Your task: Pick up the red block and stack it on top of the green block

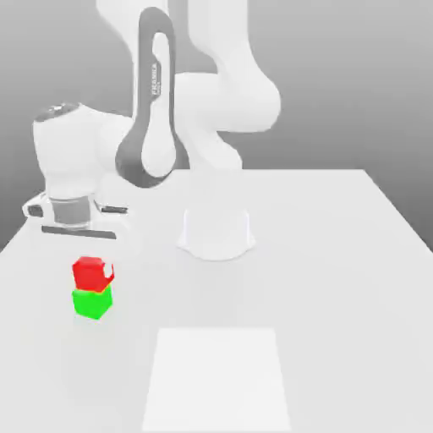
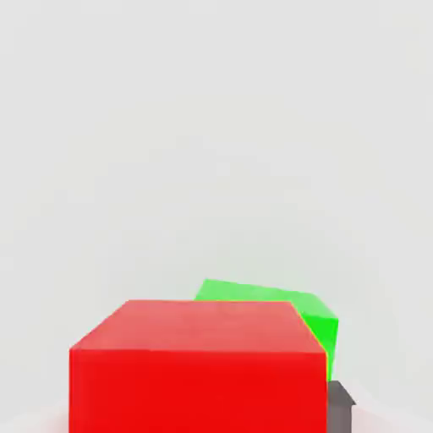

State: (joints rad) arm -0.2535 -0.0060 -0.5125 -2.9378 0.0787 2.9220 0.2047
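On the white table point(image 1: 355, 254), near its edge at the exterior view's left, the robot arm point(image 1: 156, 110) bends down from its round base point(image 1: 216, 232), which stands at the middle of the far part of the tabletop. Its big white hand point(image 1: 72, 169) hangs above the two blocks. The gripper point(image 1: 89, 254) is white on white and hard to make out, but its fingers are closed on the red block point(image 1: 89, 272); a pale finger tip shows at the block's side.

A flat square sheet point(image 1: 216, 380), slightly lighter than the table, lies at the near edge, well apart from the blocks toward the exterior view's right.

The red block sits on top of the green block point(image 1: 91, 303), touching it. In the hand view the red block point(image 2: 199, 368) is turned a little against the green block point(image 2: 317, 326), so that one green corner sticks out from under it. A small dark grey piece point(image 2: 340, 404) appears just beside the red block there.

Behind the table the background is plain grey, darker toward the top.
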